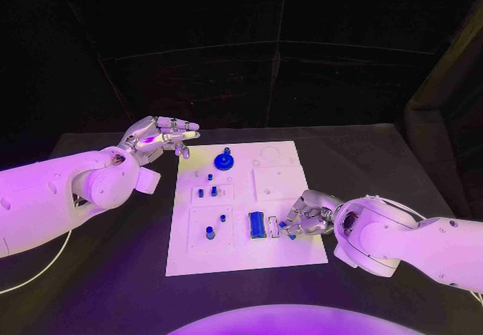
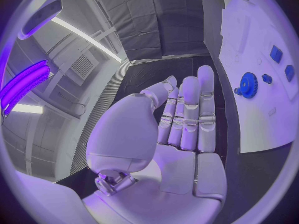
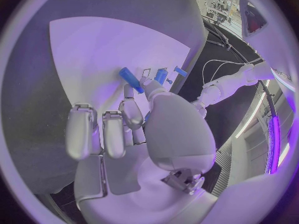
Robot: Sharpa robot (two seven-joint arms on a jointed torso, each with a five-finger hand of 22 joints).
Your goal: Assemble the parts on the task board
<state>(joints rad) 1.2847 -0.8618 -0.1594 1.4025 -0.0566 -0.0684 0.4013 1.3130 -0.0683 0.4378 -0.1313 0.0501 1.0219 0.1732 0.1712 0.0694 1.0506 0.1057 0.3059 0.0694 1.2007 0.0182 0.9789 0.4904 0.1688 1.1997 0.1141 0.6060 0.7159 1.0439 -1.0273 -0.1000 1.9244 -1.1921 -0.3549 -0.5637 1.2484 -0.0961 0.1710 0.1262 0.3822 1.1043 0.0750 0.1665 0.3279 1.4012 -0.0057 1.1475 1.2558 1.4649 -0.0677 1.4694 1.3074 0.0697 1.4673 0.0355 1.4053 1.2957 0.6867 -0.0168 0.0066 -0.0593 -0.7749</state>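
Observation:
The white task board (image 1: 252, 202) lies in the middle of the black table. A blue gear (image 1: 223, 162) stands near its far edge, and it shows again in the left wrist view as the gear (image 2: 248, 84). A long blue part (image 1: 257, 225) lies near the front. My right hand (image 1: 307, 216) hovers over the board's right side, thumb against a finger, pinching a small blue part (image 1: 292, 235). A blue sliver of that part (image 3: 147, 116) shows beside the thumb. My left hand (image 1: 161, 136) hovers off the board's far left corner, fingers straight and close together, holding nothing.
Small blue pegs (image 1: 206, 191) stand left of the board's centre, and another blue piece (image 1: 209, 232) sits in the front-left recess. Pale recessed plates (image 1: 273, 183) occupy the board's right half. Black table (image 1: 392, 167) stretches wide on both sides of the board.

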